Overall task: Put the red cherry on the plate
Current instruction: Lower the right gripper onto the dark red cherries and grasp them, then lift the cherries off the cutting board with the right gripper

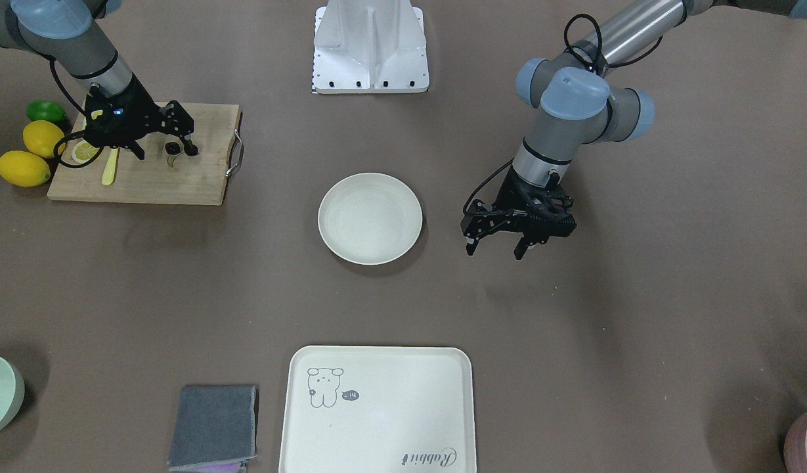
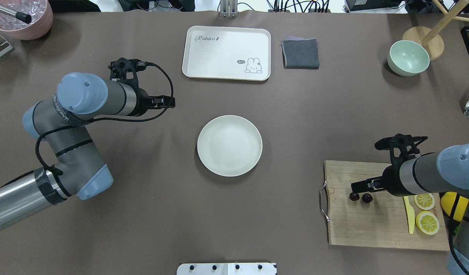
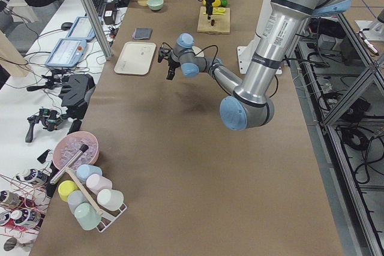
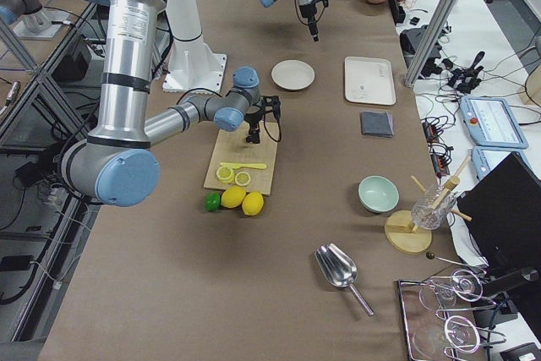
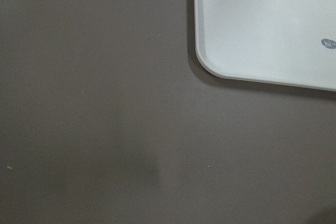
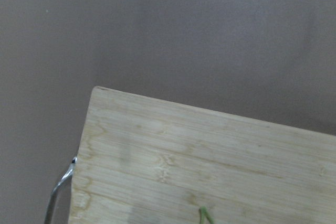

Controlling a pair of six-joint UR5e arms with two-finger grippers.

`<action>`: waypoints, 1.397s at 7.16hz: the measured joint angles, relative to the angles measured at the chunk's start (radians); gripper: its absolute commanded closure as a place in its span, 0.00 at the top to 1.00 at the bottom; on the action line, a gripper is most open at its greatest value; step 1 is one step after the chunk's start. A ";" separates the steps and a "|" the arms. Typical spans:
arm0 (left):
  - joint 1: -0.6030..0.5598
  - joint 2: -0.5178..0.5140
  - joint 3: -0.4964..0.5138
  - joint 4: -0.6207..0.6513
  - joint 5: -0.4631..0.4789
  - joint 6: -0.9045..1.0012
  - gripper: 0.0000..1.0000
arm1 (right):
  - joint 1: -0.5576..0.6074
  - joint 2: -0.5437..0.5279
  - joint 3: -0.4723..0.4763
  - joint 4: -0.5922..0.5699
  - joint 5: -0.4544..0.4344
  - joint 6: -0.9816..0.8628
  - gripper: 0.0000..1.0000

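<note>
Tray (image 1: 403, 407) nearest, plate (image 1: 370, 220) well apart from board (image 1: 180, 184), where right hand (image 1: 167, 152) spreads over red cherry (image 1: 173, 147); left hand (image 1: 495, 251) spread too.

a robotics lab: teach pendants (image 3: 66, 52), loose cables (image 3: 45, 75) and aluminium framing (image 3: 90, 10) flank the table (image 3: 180, 178).

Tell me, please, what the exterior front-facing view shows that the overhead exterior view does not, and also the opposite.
Only the front-facing view shows the green lime and two whole lemons clearly; overhead, the right arm covers most of them. Only the overhead view shows the wooden stand and both lemon slices. Both show the plate, bare, the red cherry on the cutting board near the open right gripper, the open left gripper, the tray and the grey cloth.
</note>
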 measured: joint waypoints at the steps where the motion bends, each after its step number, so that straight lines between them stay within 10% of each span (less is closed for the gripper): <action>1: -0.001 0.000 -0.001 0.000 0.000 0.000 0.98 | -0.032 0.005 -0.004 0.000 -0.019 0.029 1.00; 2: -0.001 0.000 -0.001 0.000 0.000 0.000 0.98 | -0.054 0.009 -0.008 0.000 -0.036 0.043 0.88; 5: -0.001 0.000 -0.001 -0.001 -0.001 0.000 0.98 | -0.070 0.003 -0.029 -0.001 -0.063 0.051 0.00; 10: -0.001 0.000 -0.003 -0.003 -0.003 0.000 0.98 | -0.015 0.004 0.009 -0.006 -0.050 0.051 0.00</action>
